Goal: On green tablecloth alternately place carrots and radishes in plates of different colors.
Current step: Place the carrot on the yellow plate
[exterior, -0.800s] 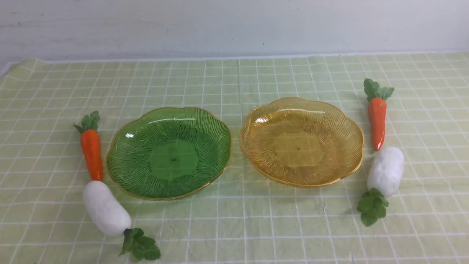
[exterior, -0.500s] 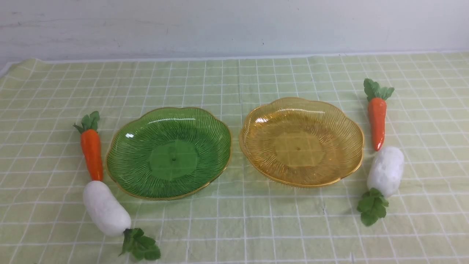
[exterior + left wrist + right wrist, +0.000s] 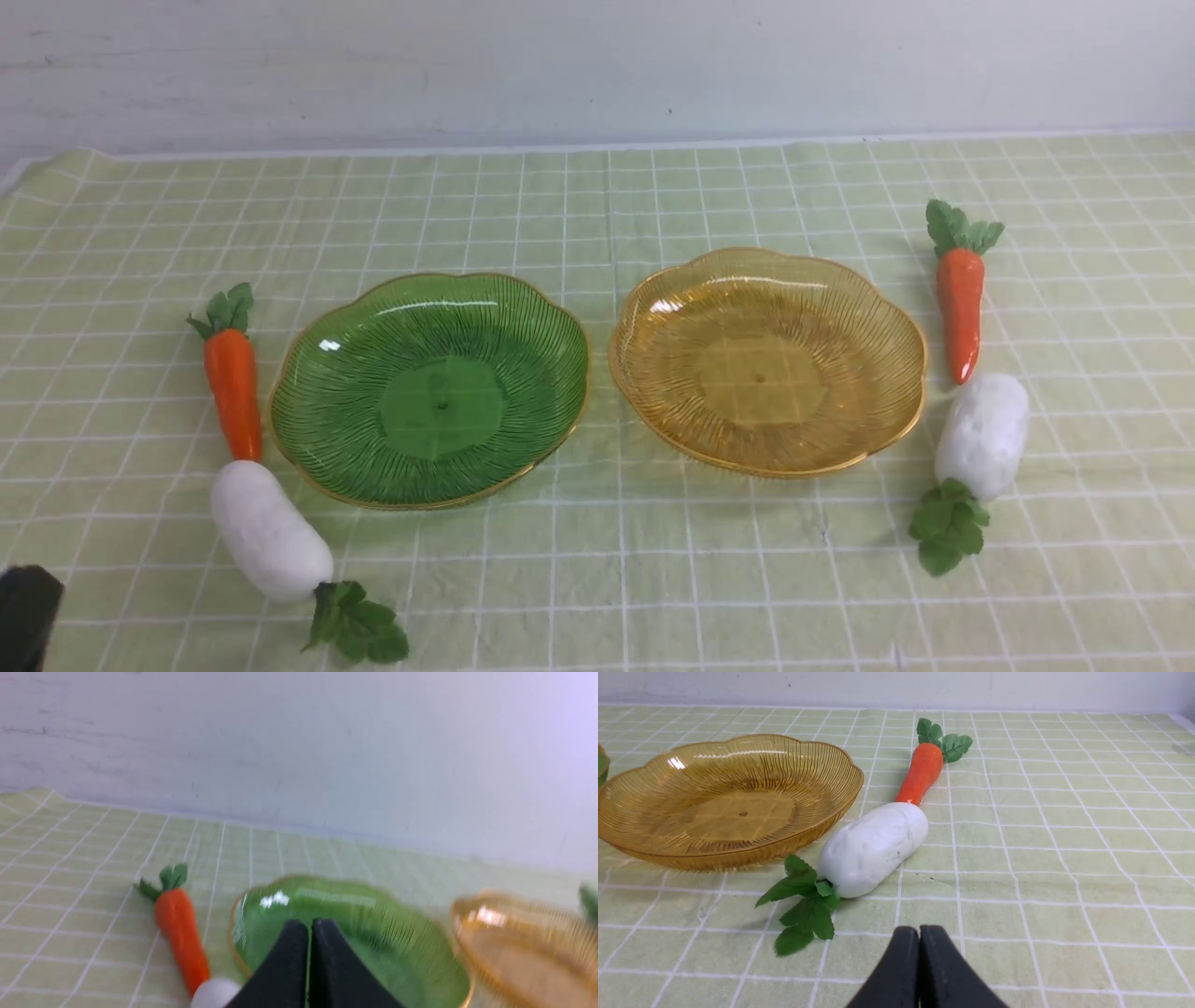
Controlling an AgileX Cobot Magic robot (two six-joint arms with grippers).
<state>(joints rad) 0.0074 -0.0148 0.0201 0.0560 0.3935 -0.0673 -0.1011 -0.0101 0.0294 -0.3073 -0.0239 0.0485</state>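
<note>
On the green tablecloth [image 3: 597, 579] the green plate [image 3: 429, 387] and the amber plate [image 3: 767, 359] stand side by side, both empty. A carrot [image 3: 233, 383] and a radish [image 3: 269, 530] lie left of the green plate. Another carrot [image 3: 960, 299] and radish [image 3: 982, 435] lie right of the amber plate. My left gripper [image 3: 310, 926] is shut and empty, near the left radish; a black part of it [image 3: 23, 616] shows at the front view's lower left. My right gripper [image 3: 919, 933] is shut and empty, short of the right radish [image 3: 873, 847].
A pale wall [image 3: 597, 65] runs behind the table's far edge. The cloth is slightly wrinkled at the far left corner [image 3: 65, 163]. The left wrist view is blurred.
A black part of my left arm has come into the front view at the lower left. The plates, carrots and radishes have not moved.
</note>
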